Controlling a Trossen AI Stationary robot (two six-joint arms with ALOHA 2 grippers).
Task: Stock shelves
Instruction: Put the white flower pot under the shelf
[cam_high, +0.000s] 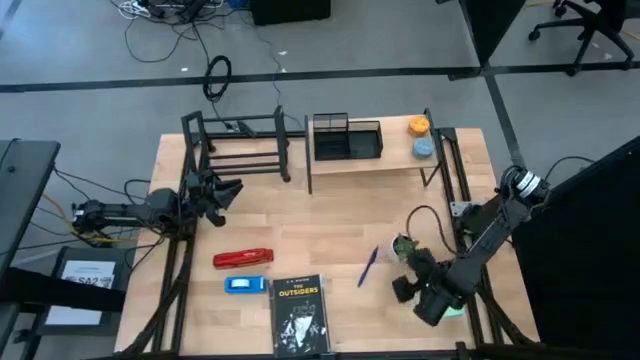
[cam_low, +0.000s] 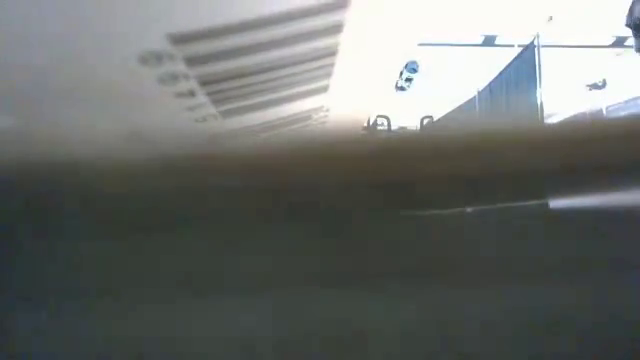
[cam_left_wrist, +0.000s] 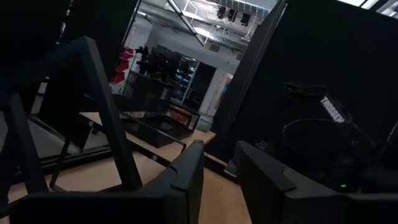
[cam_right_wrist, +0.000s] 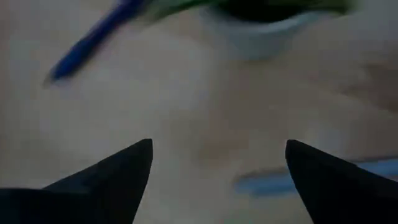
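Observation:
The black tube-frame rack (cam_high: 240, 145) stands at the table's far left. Beside it is the wood-top shelf (cam_high: 400, 160), which carries a black mesh organizer (cam_high: 347, 138), an orange object (cam_high: 418, 125) and a blue one (cam_high: 424, 147). On the table lie a red stapler (cam_high: 243, 258), a small blue object (cam_high: 245, 284), a black book (cam_high: 300, 313) and a blue pen (cam_high: 368, 267) (cam_right_wrist: 93, 43). A small white pot with greenery (cam_high: 403, 245) (cam_right_wrist: 261, 25) stands nearby. My right gripper (cam_high: 408, 270) (cam_right_wrist: 217, 168) hangs open just near of the pot, over bare wood. My left gripper (cam_high: 228, 190) (cam_left_wrist: 217, 180) is open beside the rack's near leg.
The low view is blocked by something blurred close to the lens. Black frame rails run along the table's left (cam_high: 170, 270) and right (cam_high: 470, 200) sides. There is bare wood between the stapler and the shelves (cam_high: 320, 215).

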